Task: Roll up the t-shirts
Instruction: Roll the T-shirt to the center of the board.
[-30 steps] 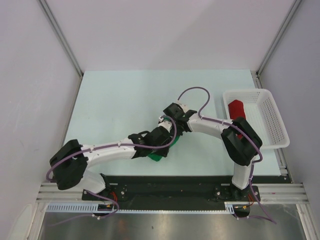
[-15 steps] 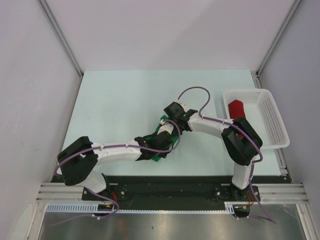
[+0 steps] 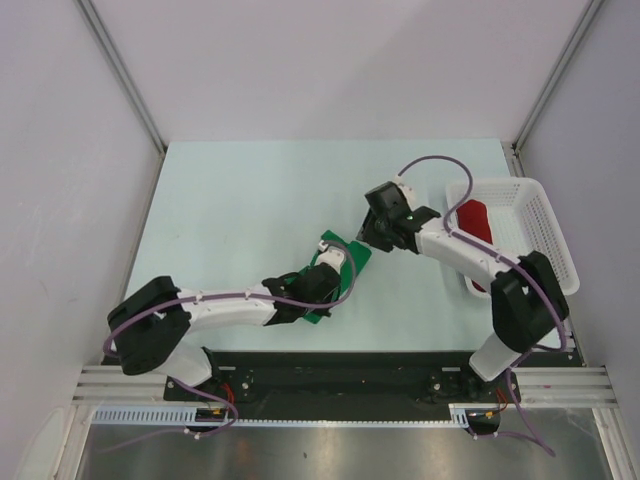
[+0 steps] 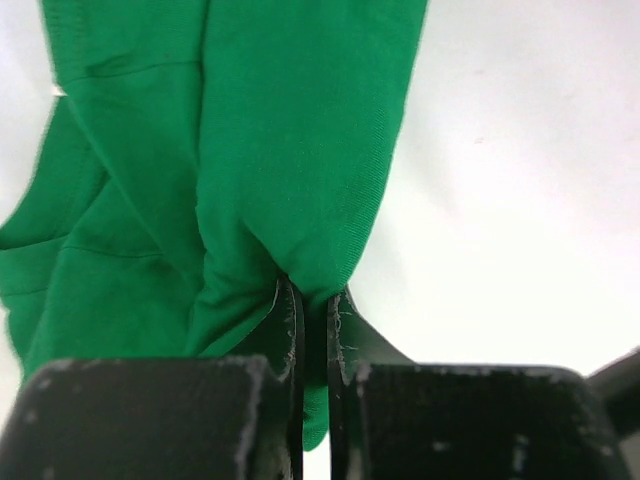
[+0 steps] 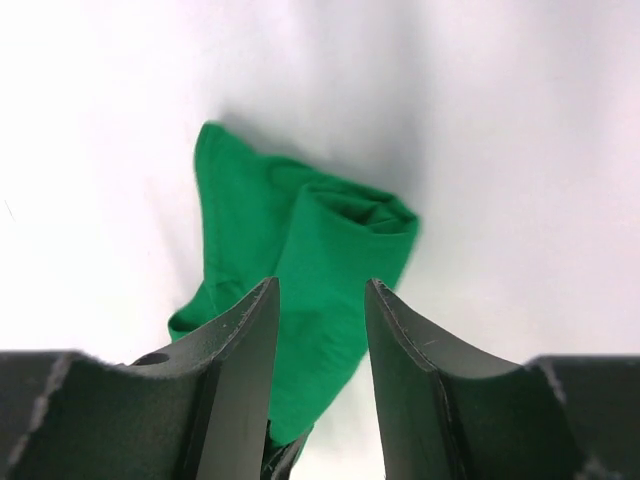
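Note:
The green t-shirt (image 3: 352, 250) lies partly rolled near the table's middle, most of it hidden under my left arm in the top view. In the left wrist view its cloth (image 4: 290, 150) bunches into my left gripper (image 4: 310, 292), which is shut on a fold of it. My right gripper (image 5: 320, 290) hangs open above the shirt's rolled end (image 5: 345, 225) with nothing between its fingers; in the top view it (image 3: 366, 240) sits just right of the shirt. The red t-shirt (image 3: 472, 218) lies rolled inside the white basket (image 3: 548, 215).
The white mesh basket stands at the table's right edge, with the right arm's forearm (image 3: 455, 250) reaching across its near-left corner. Grey walls enclose the table on the left, back and right.
My left gripper has shut on the green cloth. My right gripper has opened and drawn back to the right, off the shirt, so more green cloth shows.

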You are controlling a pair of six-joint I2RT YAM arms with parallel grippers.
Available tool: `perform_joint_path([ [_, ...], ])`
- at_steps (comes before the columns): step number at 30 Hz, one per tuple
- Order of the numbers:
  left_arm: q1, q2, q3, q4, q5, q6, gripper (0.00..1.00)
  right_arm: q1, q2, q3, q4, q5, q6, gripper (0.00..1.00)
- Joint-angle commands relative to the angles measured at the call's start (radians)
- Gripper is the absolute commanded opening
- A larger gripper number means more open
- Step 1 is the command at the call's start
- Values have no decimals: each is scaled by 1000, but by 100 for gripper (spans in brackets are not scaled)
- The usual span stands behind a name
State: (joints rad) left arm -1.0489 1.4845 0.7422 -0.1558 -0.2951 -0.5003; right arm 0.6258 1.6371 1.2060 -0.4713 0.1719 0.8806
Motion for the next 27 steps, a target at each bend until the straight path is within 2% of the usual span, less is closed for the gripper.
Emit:
perform_joint_path([
  [1, -13, -6, -73, 140, 286, -101, 0, -38, -132, -86, 3, 35, 1, 44],
  [5, -13, -35, -107, 216, 376, -165, 0, -84, -223, -183, 20, 23, 3, 44],
  [11, -13, -87, -112, 210, 390, -214, 0, -84, -313, -286, 14, 20, 3, 42],
  [15, 9, -93, -106, 136, 361, -222, 0, -46, -367, -358, 22, 44, 27, 42],
  [19, 64, -89, -139, 139, 385, -228, 0, -2, -401, -420, 40, 54, 55, 40],
  [27, 127, -59, -176, 144, 425, -250, 0, 107, -404, -442, 74, 118, 104, 37],
])
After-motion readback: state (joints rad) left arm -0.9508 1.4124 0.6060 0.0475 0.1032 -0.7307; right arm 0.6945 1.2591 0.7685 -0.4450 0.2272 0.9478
